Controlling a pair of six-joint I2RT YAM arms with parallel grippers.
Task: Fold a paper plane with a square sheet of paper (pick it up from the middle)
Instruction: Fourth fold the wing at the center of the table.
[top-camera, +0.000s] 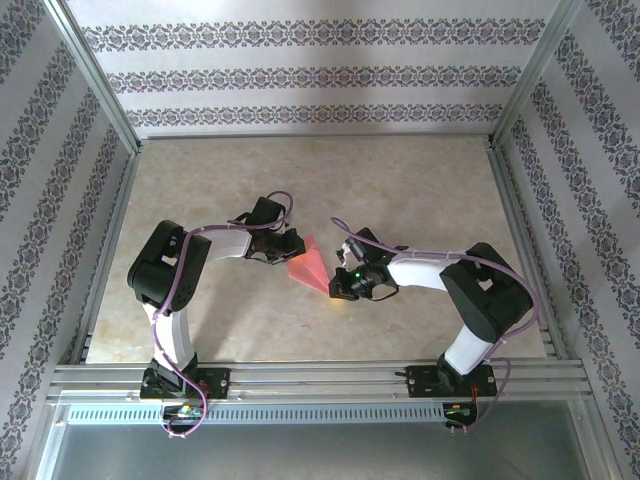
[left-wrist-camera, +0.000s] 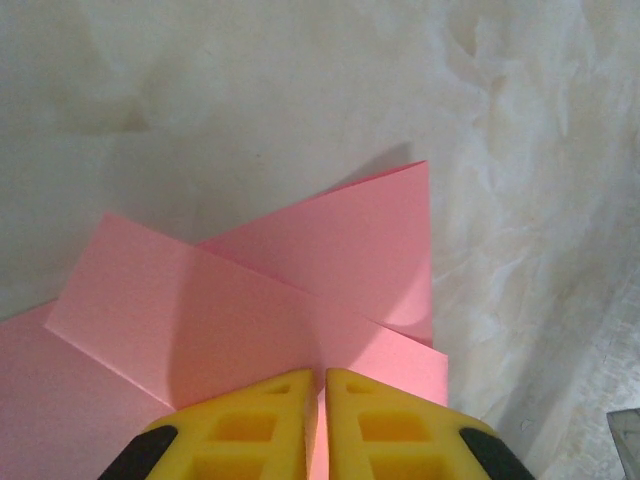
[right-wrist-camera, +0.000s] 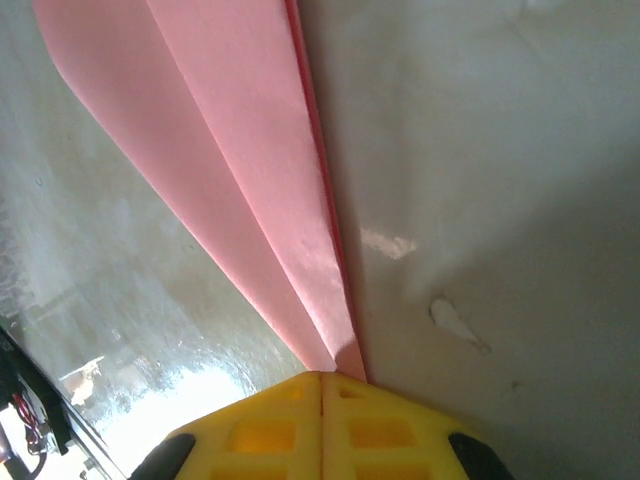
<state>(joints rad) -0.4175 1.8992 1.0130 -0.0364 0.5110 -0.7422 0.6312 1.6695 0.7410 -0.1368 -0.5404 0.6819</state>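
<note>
The pink-red square sheet of paper is folded into a slim pointed paper plane (top-camera: 308, 265), lying between the two arms at mid-table. My left gripper (top-camera: 288, 247) is shut on its wide rear end; in the left wrist view the yellow fingertips (left-wrist-camera: 290, 395) pinch a raised centre fold (left-wrist-camera: 321, 375), and the wings (left-wrist-camera: 300, 290) spread out ahead. My right gripper (top-camera: 343, 285) is shut on the pointed nose. In the right wrist view the narrow layered tip (right-wrist-camera: 250, 180) runs straight into the closed jaws (right-wrist-camera: 321, 378).
The beige marbled tabletop (top-camera: 400, 190) is fenced by aluminium rails (top-camera: 110, 250) and patterned walls (top-camera: 320, 75). A metal rail (top-camera: 320, 375) at the near edge carries both arm bases. A white scuff (right-wrist-camera: 455, 322) marks the table near the right gripper.
</note>
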